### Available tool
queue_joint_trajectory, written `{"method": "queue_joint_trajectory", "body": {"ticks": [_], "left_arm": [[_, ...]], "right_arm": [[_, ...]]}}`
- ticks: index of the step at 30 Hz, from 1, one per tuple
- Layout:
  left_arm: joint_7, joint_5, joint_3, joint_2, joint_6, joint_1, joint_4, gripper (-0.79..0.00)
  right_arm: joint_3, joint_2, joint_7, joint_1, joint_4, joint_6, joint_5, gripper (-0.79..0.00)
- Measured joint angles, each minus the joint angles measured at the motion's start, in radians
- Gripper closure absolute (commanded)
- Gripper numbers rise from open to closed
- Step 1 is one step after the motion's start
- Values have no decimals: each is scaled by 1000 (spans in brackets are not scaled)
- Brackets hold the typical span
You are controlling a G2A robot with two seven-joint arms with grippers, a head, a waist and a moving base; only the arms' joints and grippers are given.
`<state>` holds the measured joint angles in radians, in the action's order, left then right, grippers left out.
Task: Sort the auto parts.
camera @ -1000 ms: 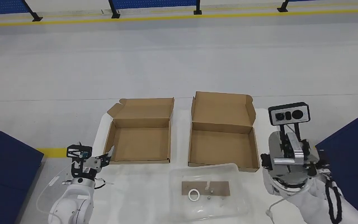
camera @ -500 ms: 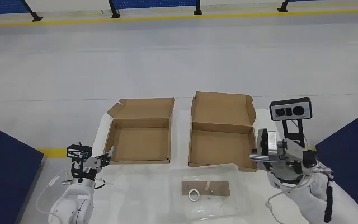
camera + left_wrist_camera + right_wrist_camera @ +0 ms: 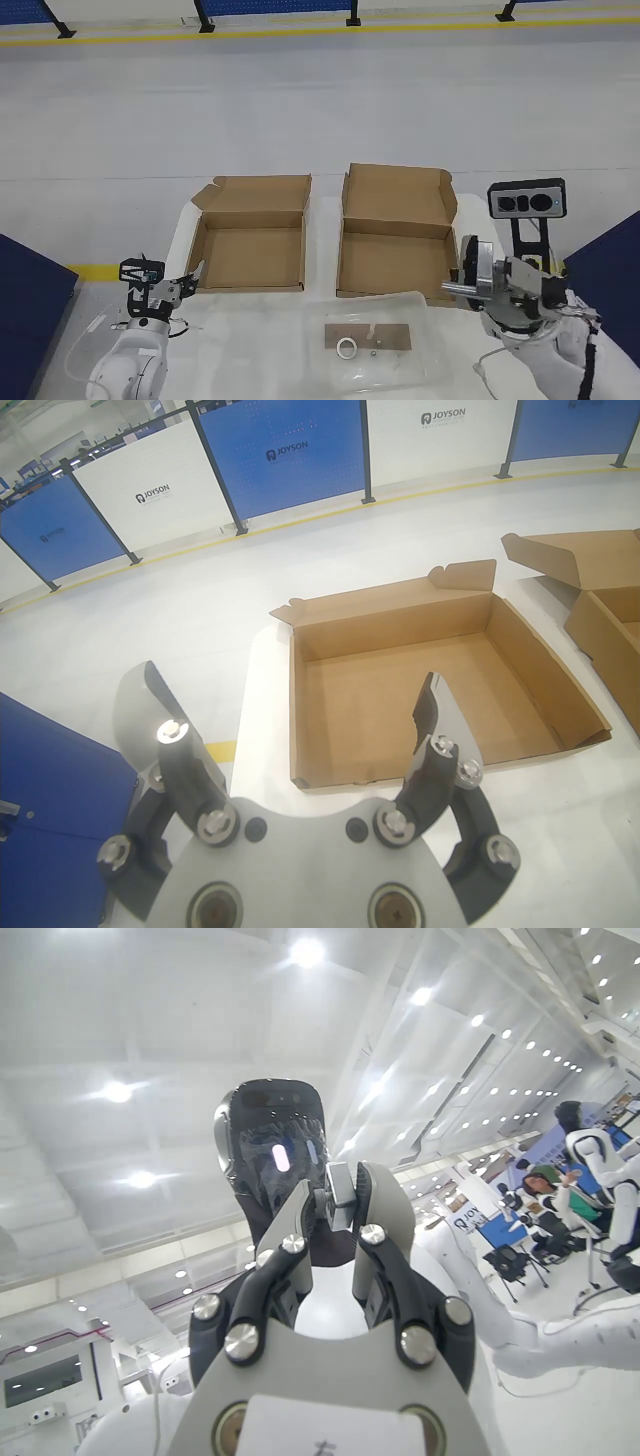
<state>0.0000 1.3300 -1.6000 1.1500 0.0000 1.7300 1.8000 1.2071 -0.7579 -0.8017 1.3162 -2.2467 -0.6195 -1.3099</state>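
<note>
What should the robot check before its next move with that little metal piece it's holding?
1. Grip: the right gripper is shut on the part: ok.
2. Spare hand: the left gripper is open and empty: ok.
3. The left box is open with nothing inside: ok.
4. The right box is open with nothing inside: ok.
5. Which box the part belongs in: cannot tell.
6. Is the tray emptied: not ok, a ring lies in it.
</note>
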Motion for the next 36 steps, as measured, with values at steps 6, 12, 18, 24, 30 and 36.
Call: {"method": "queue_joint_trajectory", "body": {"ticks": [6,12,18,24,30,36], "left_arm": [[0,0,0,0,0,0,0,-785],[0,0,0,0,0,0,0,-785],[0,0,0,0,0,0,0,-785],[0,0,0,0,0,0,0,-785],[0,0,0,0,0,0,0,-785],[0,0,0,0,0,0,0,-785]], "right_arm": [[0,-24,-55,4,-9,17,-174,0],[7,-48,-101,11,-12,39,-284,0],[55,-59,-100,13,13,59,-154,0],[80,-72,-75,24,1,77,-47,0],[101,-83,-58,35,-3,96,34,0],[106,-98,-58,47,-10,103,10,0]]}}
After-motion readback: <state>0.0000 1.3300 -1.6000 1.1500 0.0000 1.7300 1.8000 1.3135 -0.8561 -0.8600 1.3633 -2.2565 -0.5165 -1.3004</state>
